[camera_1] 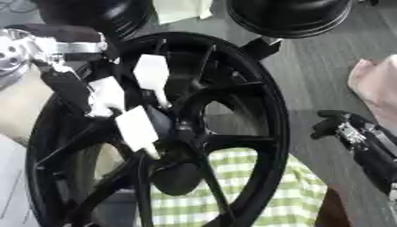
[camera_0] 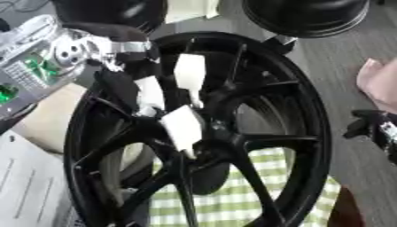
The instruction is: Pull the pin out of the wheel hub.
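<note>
The left hand [camera_0: 167,104] reaches in from the upper left and is placed over the upper left part of the wheel [camera_0: 310,133]. Its black fingers [camera_0: 183,126] are bent down toward the hub [camera_0: 213,142], where the spokes meet. Whether those fingers have closed on the pin cannot be told, because the pin itself is not visible. The right hand [camera_1: 341,128] shows at the right edge, just beside the rim and apart from it; its finger state cannot be told either. The wheel is black, stands tilted toward the camera and fills most of the view. Beneath its lower half lies a green-and-white checked cloth [camera_0: 232,199]. White paper [camera_0: 31,186] lies at the lower left. Judged from this placement, the step in hand is locating or gripping the pin at the hub. The next move calls for a confirmed pinch on the pin, then a straight pull along its axis, away from the hub, with the wheel kept from shifting.
</note>
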`<action>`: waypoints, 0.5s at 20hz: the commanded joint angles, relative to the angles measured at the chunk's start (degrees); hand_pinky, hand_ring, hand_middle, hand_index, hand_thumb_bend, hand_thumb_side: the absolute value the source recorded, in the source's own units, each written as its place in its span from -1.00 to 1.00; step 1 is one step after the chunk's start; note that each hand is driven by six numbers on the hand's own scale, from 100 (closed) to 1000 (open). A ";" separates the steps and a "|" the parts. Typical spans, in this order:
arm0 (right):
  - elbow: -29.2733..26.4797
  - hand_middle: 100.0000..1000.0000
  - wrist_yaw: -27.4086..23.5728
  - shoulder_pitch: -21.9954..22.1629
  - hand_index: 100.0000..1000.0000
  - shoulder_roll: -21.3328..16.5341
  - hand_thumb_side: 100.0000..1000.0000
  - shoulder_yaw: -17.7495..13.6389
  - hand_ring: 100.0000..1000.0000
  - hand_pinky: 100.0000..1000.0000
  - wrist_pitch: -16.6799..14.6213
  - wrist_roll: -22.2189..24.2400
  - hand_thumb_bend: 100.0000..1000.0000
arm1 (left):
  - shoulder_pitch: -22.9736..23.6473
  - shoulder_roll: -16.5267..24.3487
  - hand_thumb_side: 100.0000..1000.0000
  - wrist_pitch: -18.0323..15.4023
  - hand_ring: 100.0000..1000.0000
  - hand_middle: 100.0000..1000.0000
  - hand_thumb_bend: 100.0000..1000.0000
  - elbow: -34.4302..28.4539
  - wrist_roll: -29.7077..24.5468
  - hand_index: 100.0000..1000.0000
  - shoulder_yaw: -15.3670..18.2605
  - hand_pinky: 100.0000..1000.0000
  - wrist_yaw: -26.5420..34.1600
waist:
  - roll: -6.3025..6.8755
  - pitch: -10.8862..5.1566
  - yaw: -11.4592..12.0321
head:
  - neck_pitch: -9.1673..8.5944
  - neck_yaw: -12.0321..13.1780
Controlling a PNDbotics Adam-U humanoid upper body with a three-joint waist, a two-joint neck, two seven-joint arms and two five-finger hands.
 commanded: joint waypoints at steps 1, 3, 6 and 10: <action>-0.57 0.14 0.02 -0.14 0.54 -0.87 0.30 -0.60 0.27 1.00 0.10 -0.05 -1.00 | -0.56 3.22 -0.74 11.69 -0.01 -0.44 -0.33 -1.62 -11.49 -0.37 1.75 0.36 0.45 | -0.18 -1.13 0.03 | -0.74 0.24; -0.56 0.14 0.05 -0.07 0.54 -0.87 0.30 -0.60 0.27 1.00 0.10 -0.04 -1.00 | -0.32 3.89 -0.75 11.34 -0.02 -0.46 -0.34 -2.34 -11.49 -0.39 2.45 0.35 0.39 | -0.18 -1.16 0.01 | -0.75 0.20; -0.51 0.14 0.11 0.00 0.54 -0.78 0.31 -0.62 0.27 1.00 0.15 -0.03 -1.00 | 0.02 4.90 -0.77 10.73 -0.04 -0.49 -0.36 -3.59 -11.49 -0.42 4.40 0.36 -0.22 | -0.13 -1.16 0.07 | -0.93 0.11; -0.55 0.14 0.04 -0.09 0.54 -0.70 0.31 -0.61 0.27 1.00 0.22 0.02 -1.00 | -0.08 4.81 -0.80 9.88 -0.04 -0.48 -0.38 -3.31 -11.49 -0.42 4.85 0.36 -1.00 | -0.10 -1.21 0.08 | -1.09 0.21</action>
